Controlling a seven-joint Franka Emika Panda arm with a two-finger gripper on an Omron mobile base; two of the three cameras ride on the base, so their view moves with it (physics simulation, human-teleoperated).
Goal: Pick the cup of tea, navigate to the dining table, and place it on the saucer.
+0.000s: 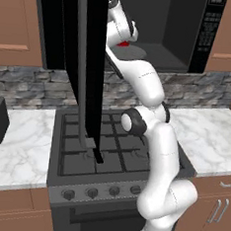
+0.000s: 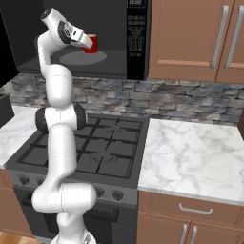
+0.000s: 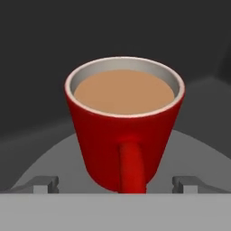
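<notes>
Red and glossy, the cup of tea (image 3: 125, 131) is seen standing upright on the grey turntable plate (image 3: 198, 153) inside the open microwave (image 2: 119, 43), its handle turned toward the hand camera and brown liquid reaching close to the pale rim. From the left base view the cup is largely hidden behind the arm's wrist, with only a red sliver (image 1: 124, 43) left showing; the microwave's dark door (image 1: 85, 60) is swung open across that view and part of the stove (image 1: 110, 146) is covered by it. In the right base view the cup (image 2: 93, 43) is partly masked by the hand. The claw (image 3: 115, 184) is held with its jaws wide apart, one dark fingertip (image 3: 45, 184) on each side of the cup's base; nothing is gripped, and whether the tips touch the cup cannot be made out. Below the microwave, a black gas stove is flanked by marble desk tops (image 2: 190, 152) over wooden cabinets (image 2: 190, 33), backed by a grey stone wall.
</notes>
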